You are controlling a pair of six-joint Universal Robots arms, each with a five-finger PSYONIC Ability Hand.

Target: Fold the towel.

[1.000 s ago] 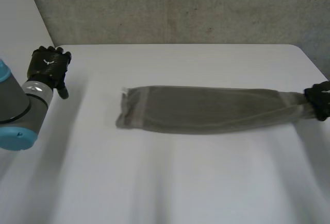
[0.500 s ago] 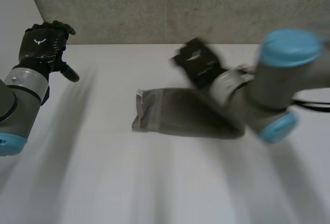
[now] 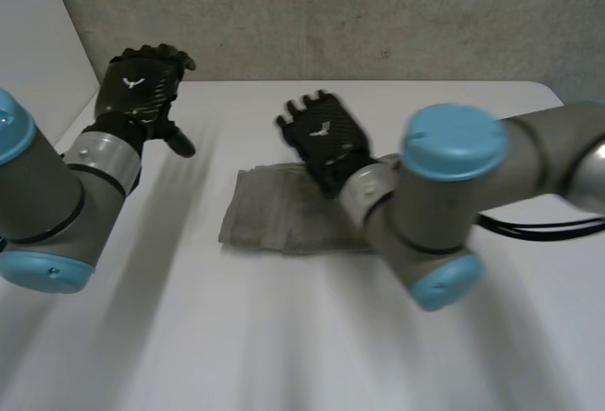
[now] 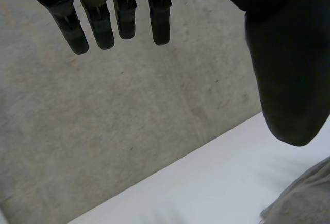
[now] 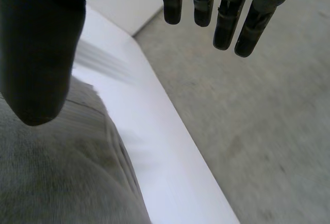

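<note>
grey towel (image 3: 274,217) lies folded beneath the right robot hand (image 3: 326,139).

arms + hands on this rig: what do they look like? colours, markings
Thick grey tubular left arm and right arm, with round light-blue caps on the joints and a silvery band at each wrist. The left hand and right hand are black, with segmented fingers and a small white mark on each back.
</note>
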